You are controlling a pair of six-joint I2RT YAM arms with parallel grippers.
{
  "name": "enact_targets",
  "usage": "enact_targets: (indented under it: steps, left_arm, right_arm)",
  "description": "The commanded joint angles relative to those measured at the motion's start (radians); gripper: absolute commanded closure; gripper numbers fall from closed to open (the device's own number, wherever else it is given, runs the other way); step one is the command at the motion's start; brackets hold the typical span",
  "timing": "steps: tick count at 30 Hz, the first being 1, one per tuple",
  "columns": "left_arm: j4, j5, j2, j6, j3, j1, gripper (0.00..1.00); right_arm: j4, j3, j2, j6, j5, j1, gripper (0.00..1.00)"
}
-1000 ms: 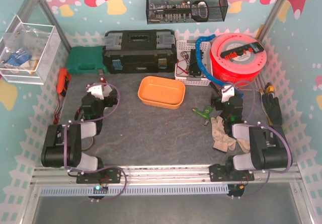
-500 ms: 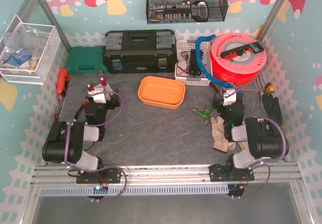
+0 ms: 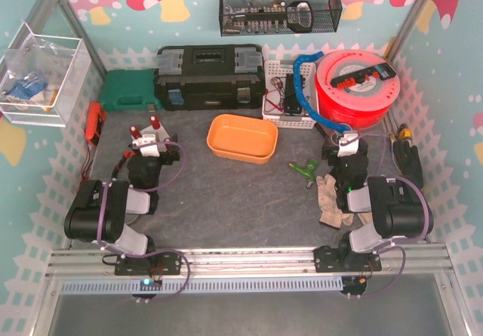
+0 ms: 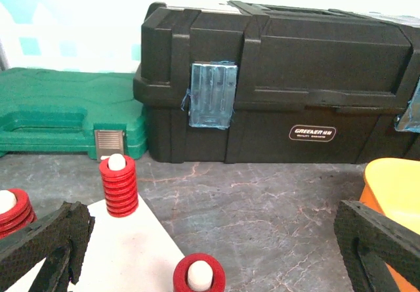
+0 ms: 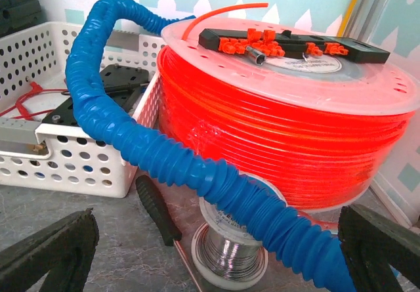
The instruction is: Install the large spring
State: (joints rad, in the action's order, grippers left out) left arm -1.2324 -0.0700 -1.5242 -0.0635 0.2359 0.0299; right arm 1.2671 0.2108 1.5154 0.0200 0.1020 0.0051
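A white base plate [image 4: 111, 252] lies under my left gripper [image 4: 210, 266], which is open and empty, its black fingers [image 4: 46, 243] on either side of the plate. A tall red spring [image 4: 119, 186] stands over a white peg at the plate's far corner. A shorter red spring [image 4: 13, 207] sits on a peg at the left and another [image 4: 199, 277] on the near peg. In the top view the plate [image 3: 148, 144] with two red springs [image 3: 155, 124] is just ahead of the left gripper [image 3: 147, 152]. My right gripper [image 3: 347, 143] is open and empty, far from the plate.
A black toolbox [image 3: 209, 77] and a green case [image 3: 130, 90] stand at the back, with an orange tray [image 3: 242, 137] mid-table. A white basket [image 5: 59, 154], blue hose [image 5: 197, 167], orange spool [image 5: 289, 115] and solder reel [image 5: 230, 252] face the right gripper. Gloves [image 3: 332, 200] lie beside the right arm.
My left gripper has drawn back a little over the white plate, so the red springs on it now show more clearly in the top view. The right arm has folded back slightly.
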Motion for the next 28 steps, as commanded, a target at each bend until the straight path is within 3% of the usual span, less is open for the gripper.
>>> enact_targets:
  steps: [1, 28]
  left_arm:
    - [-0.033, 0.013, 0.001, 0.013, -0.005, 0.007, 0.01]
    - [-0.039, 0.030, 0.000, 0.016, -0.008, 0.014, 0.01]
  right_arm:
    - [0.041, -0.011, -0.005, 0.011, 0.018, -0.005, 0.01]
    - [0.040, -0.012, -0.005, 0.012, 0.018, -0.005, 0.01]
